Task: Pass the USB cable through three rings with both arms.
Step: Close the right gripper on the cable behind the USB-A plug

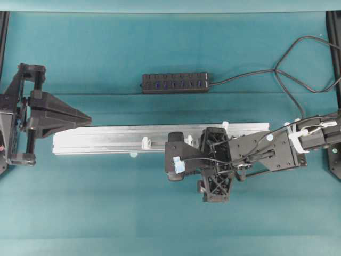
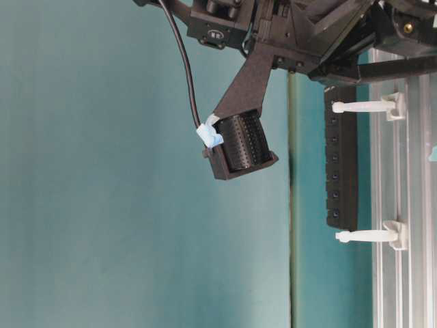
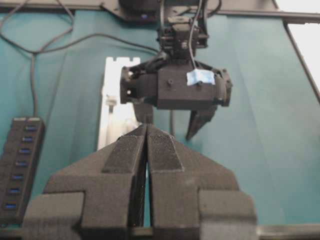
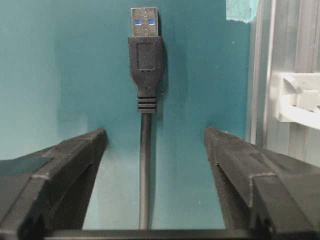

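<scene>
In the right wrist view the right gripper [image 4: 150, 150] is standing with its jaws spread, the USB cable [image 4: 145, 170] lying on the teal table [image 4: 60, 75] between them and touching neither; its plug [image 4: 145, 55] is pointing away, beside the silver rail [image 4: 280, 50]; farther along, a white ring [image 1: 145, 143] is standing upright on that rail; in the overhead view the left gripper [image 1: 85, 118] is hovering high above the table, pressed together, holding nothing, at the rail's far end.

Even, soft light fills all views, casting faint shadows. Upper right of the left wrist view is blown out white. Near gripper wedges there blur softly.
</scene>
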